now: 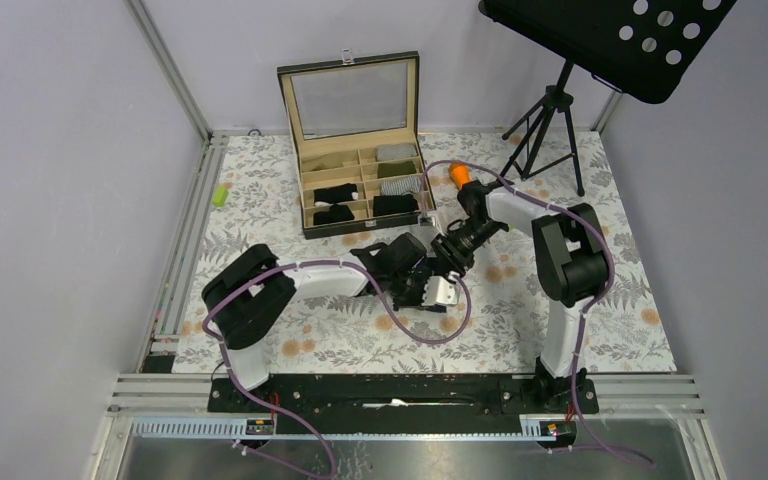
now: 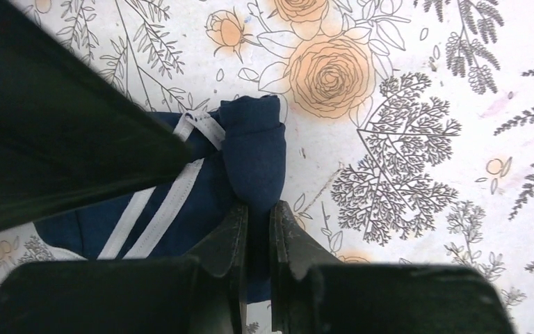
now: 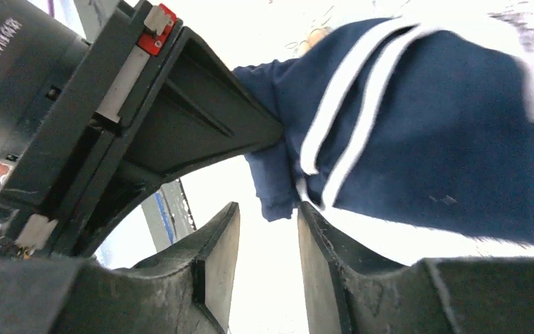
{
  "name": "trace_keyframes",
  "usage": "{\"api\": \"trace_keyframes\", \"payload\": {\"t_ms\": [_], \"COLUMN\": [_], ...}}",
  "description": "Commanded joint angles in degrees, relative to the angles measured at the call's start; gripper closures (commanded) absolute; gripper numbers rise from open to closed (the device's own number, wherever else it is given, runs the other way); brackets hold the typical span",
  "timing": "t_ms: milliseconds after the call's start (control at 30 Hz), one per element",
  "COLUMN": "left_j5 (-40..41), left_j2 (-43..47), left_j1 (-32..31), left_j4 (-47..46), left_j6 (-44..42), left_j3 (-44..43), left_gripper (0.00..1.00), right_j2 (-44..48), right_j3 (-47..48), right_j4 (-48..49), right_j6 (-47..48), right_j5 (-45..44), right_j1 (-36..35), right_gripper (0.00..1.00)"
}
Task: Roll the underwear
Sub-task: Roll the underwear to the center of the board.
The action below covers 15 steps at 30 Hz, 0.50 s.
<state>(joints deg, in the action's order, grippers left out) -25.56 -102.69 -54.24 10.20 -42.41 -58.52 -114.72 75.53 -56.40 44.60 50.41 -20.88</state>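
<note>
My left gripper (image 2: 257, 233) was closed down narrow. I saw it pinching the rolled end of the navy underwear (image 2: 254, 160) between its fingers (image 2: 231, 240), with dark blue cloth showing in the slit. The rest of the cloth, with its white trim, lay spread to the left of that gripper on the flowered counter (image 2: 403, 83).

My right gripper (image 3: 268, 268) stood partly apart, and I saw only bright counter in its gap. A folded corner of the underwear hung just ahead of its fingertips, not between them. In that wrist view, a finger of the left gripper touched the cloth up and to the left.

From above, the two grippers met almost tip to tip near the middle of the counter. An open box (image 1: 352, 98) with compartments stood well beyond them.
</note>
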Motion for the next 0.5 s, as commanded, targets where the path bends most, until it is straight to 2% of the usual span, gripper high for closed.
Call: {"api": "trace_keyframes", "payload": {"t_ms": [0, 100, 233, 367, 467], "left_j5": [-3.72, -5.87, -12.32, -18.37, -21.84], "left_j2": [1.72, 1.6, -0.82, -2.24, -5.5], "left_j1": [0.89, 1.5, 3.47, 5.54, 6.47], "left_j4": [7.72, 9.49, 14.87, 14.89, 17.16], "left_j6": [3.13, 5.33, 10.08, 14.69, 16.09], "left_j3": [-2.59, -2.64, -5.42, -6.06, -8.87], "left_gripper": [1.0, 1.0, 1.0, 1.0, 1.0], "right_j2": [4.17, 1.99, 2.71, 7.03, 13.55], "right_j3": [-0.65, 0.1, 7.12, 18.01, 22.31], "right_j4": [8.87, 12.17, 9.25, 6.67, 10.76], "right_j6": [-11.14, -14.23, -12.24, -11.43, -14.07], "right_j5": [-6.47, -11.15, -15.19, -15.52, -14.84], "right_j1": [0.76, 0.76, 1.69, 7.53, 12.22], "right_gripper": [0.58, 0.61, 0.65, 0.65, 0.62]}}
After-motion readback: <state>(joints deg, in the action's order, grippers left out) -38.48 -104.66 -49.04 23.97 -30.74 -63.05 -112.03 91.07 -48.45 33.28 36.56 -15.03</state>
